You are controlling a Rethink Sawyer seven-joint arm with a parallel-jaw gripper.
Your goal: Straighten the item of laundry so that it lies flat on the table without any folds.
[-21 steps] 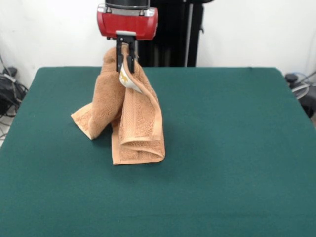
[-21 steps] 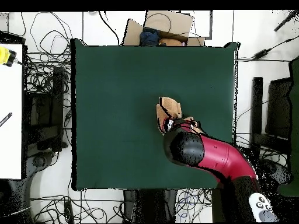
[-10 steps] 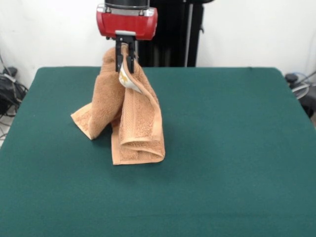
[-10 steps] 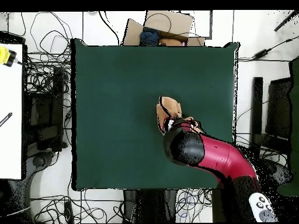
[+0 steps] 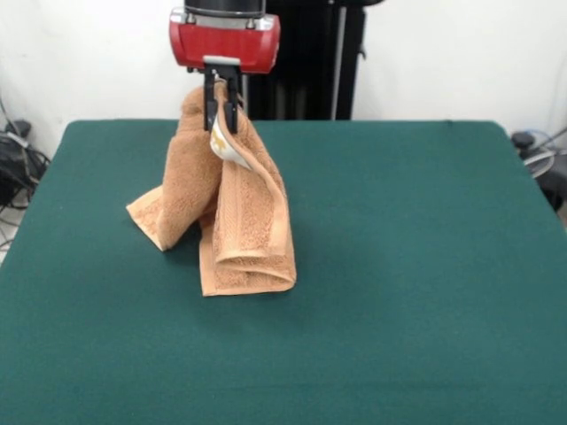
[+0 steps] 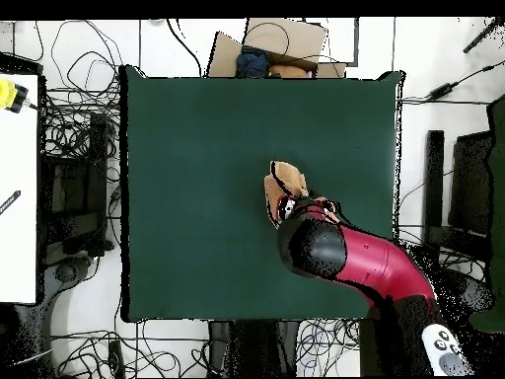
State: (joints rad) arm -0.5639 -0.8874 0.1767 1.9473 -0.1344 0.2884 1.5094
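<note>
Clearly unfinished: the gripper (image 5: 222,113) has its fingers pinching the towel (image 5: 239,212) by its tagged edge, the cloth hanging bunched, its folded lower end resting on the tabletop (image 5: 399,266) below.

A plain white wall (image 5: 461,53) stands behind the table's far edge. The pale floor (image 6: 424,59) around the table carries tangled black cables (image 6: 69,128). A white surface (image 6: 18,197) lies off one side edge; a cardboard box (image 6: 286,44) sits beyond another edge
</note>
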